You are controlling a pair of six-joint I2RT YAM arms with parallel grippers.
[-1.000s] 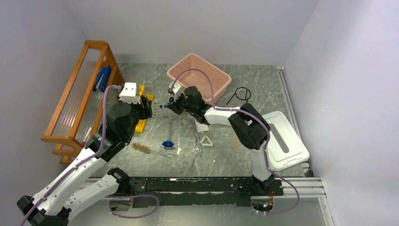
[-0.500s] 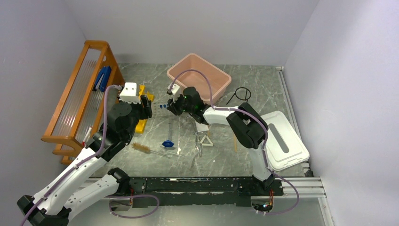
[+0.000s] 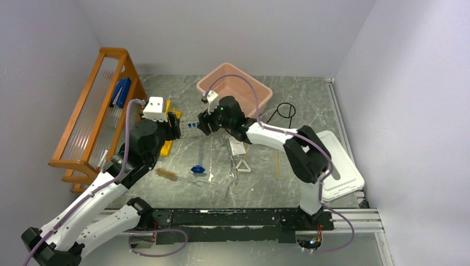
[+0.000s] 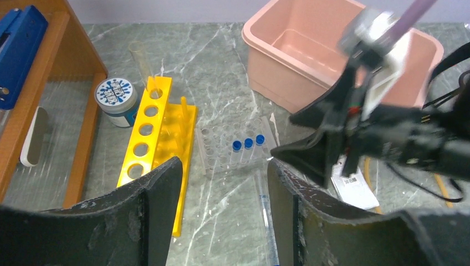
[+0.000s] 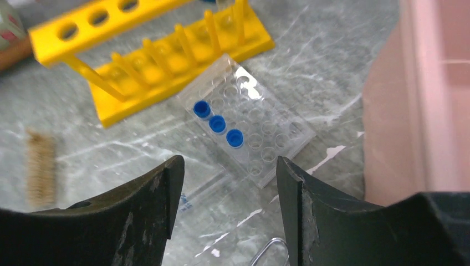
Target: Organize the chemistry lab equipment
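1. Right wrist view: blue-filled wells, three, in one row in a clear well plate; the plate sits on the worktop just beside the yellow tube rack
2. Right pincer: released, nothing between the jaws; the plate lies just ahead of and below it
3. Left pincer: released and empty, hovering above the rack and plate
4. Handling, well plate: probably light, smooth-walled and slippery; glass or plastic cannot be told, so treat as fragile. Take hold at the sides and lift straight up, since the filled wells may spill if it tips
5. Wire brush: lying loose on the worktop; stiff stem, soft bristles, best taken by the stem
6. Metal tongs: lying flat, well apart from the plate; rigid, likely the heaviest piece, best gripped mid-length
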